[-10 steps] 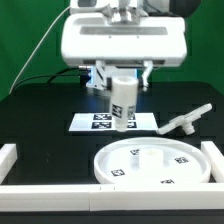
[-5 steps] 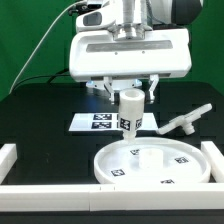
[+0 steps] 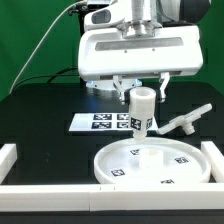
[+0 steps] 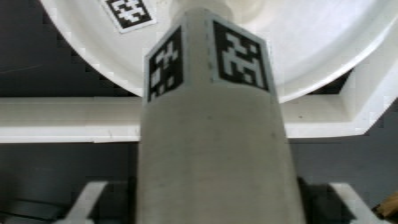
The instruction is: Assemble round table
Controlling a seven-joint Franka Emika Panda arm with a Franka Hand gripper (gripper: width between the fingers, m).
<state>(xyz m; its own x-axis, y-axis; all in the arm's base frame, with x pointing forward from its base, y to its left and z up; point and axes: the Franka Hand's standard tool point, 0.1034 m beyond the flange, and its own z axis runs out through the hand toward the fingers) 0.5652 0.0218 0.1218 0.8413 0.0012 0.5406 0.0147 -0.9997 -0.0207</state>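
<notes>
Exterior view. Mara: How do the jaws of the gripper point(image 3: 142, 93) stand?

Teo: They are clamped on the top of the post point(image 3: 142, 112), one on each side, and they touch nothing else. The post hangs upright, lifted off the black table point(image 3: 40, 110).

Mara: Where are the parts, going from the exterior view's left?

Teo: A white rail point(image 3: 8, 158) edges the table at the far left. The marker board point(image 3: 98, 122) lies flat behind the middle of the scene. The post comes next, in front of the board's right end, with its lower end close above the far rim of the disc point(image 3: 105, 165). The disc lies flat on the table near the front. It is wide, white and rimmed, with a low round boss at its centre. Well to the right, the foot piece point(image 3: 186, 122) lies on the table apart from the disc, with one arm pointing up and away.

Mara: How does the post look up close?

Teo: In the wrist view the post point(image 4: 214, 130) is a thick white cylinder that fills the middle of the picture. The disc point(image 4: 329, 45) lies beyond its far end.

Mara: Can any writing be read?

Teo: The only markings are black-and-white square tags. There are two rows of them on the marker board, two side by side near the post's far end, and several around the disc's floor. They show block patterns, not letters.
</notes>
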